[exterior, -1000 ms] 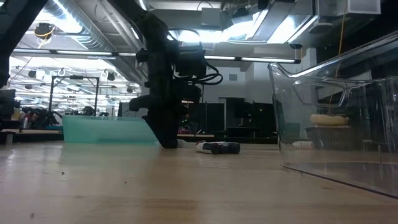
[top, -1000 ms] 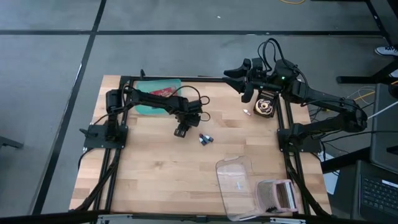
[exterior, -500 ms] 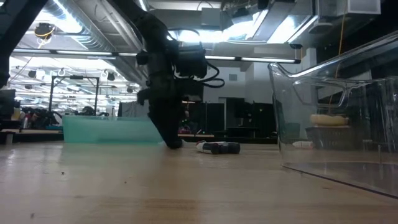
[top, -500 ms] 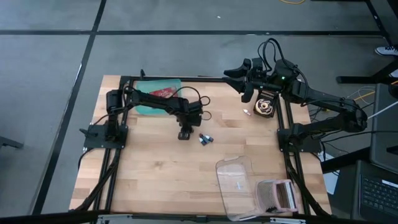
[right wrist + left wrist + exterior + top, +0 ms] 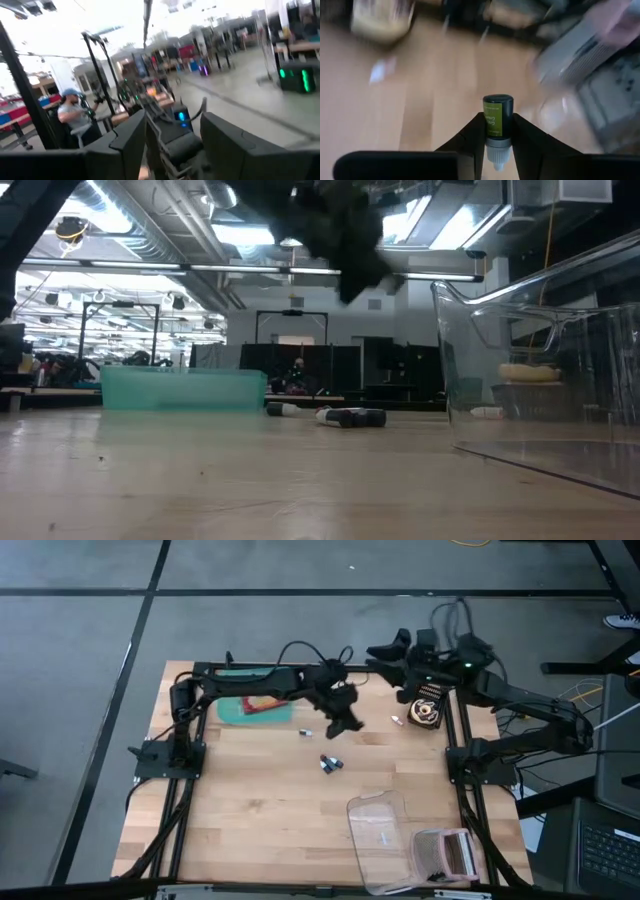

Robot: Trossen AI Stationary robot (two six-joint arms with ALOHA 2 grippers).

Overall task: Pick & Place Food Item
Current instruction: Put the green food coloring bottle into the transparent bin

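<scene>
Label text on small bottle (image 5: 497, 122) too blurred to read. Clear container (image 5: 545, 380) cut off at right edge in low view. Left arm (image 5: 335, 230) smeared by motion, cropped at top edge. Small item (image 5: 306, 732) near teal tray (image 5: 232, 710) too small to identify.

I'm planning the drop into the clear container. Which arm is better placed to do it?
Left. The left gripper already clamps the small green-labelled bottle above the table. The right gripper hangs empty and open at the far edge, away from the clear container.
</scene>
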